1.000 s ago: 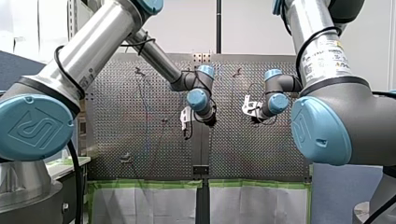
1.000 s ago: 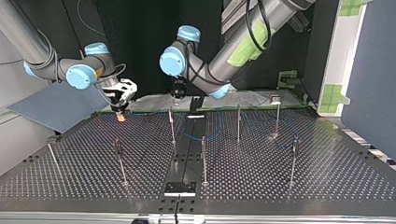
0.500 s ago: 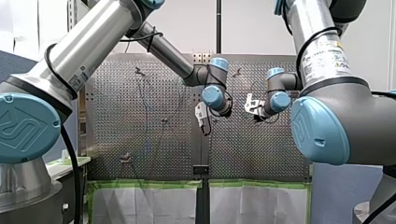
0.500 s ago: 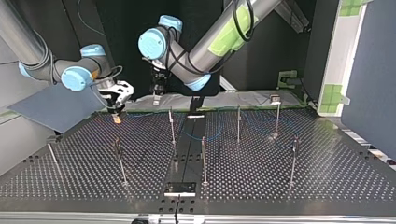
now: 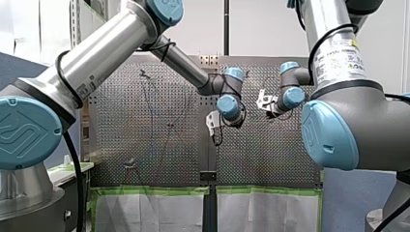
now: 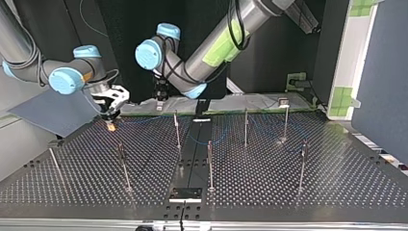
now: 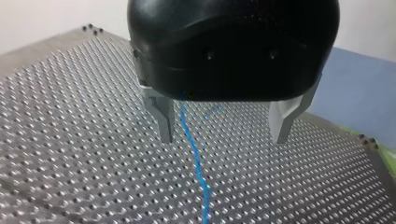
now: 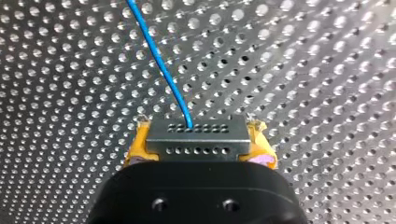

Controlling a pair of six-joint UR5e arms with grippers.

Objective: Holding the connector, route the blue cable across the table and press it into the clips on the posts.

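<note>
In the right wrist view my right gripper [image 8: 200,126] has its yellow pads [image 8: 136,147] shut on a grey connector [image 8: 196,142]. A blue cable [image 8: 161,65] leaves the connector and runs ahead over the perforated table [image 8: 303,70]. The top view shows that gripper [image 6: 111,113] low over the table's far left corner. My left gripper [image 7: 223,133] hangs open above the plate, metal fingers [image 7: 163,119] wide apart. The blue cable [image 7: 194,158] lies on the plate under it, closer to one finger. In the top view my left gripper [image 6: 160,98] hovers near the far edge.
Several thin posts with clips stand on the table in the top view, among them one [image 6: 176,130] near the middle, one [image 6: 246,126] to its right and one [image 6: 123,166] nearer the front left. Slack blue cable [image 6: 207,142] loops between the middle posts.
My left arm has swung toward the top view's left, closer to my right gripper. My right gripper has shifted left with the connector still in it.
</note>
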